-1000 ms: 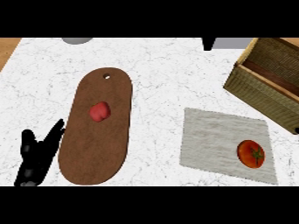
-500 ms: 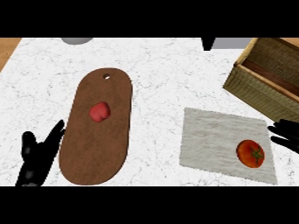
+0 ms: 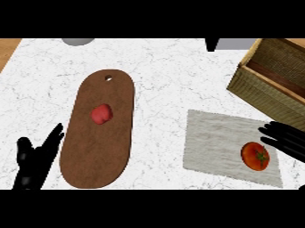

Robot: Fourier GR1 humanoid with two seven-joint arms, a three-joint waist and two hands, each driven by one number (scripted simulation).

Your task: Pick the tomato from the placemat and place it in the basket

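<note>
A red tomato (image 3: 255,156) with a green stem lies on the grey placemat (image 3: 214,142) at the lower right of the counter. My right hand (image 3: 297,143) comes in from the right edge with straight, spread fingers, its fingertips just right of and above the tomato, not touching it. The woven basket (image 3: 277,87) stands at the upper right, beyond the placemat. My left hand (image 3: 35,162) rests open at the lower left, fingers up, beside the wooden board.
A long brown cutting board (image 3: 99,133) lies left of centre with a small red piece of food (image 3: 102,114) on it. A grey round object (image 3: 79,41) and a dark object (image 3: 212,43) sit at the counter's far edge.
My right hand has come further in from the right edge, its fingers now close to the tomato. The left hand and the tomato have stayed put.
</note>
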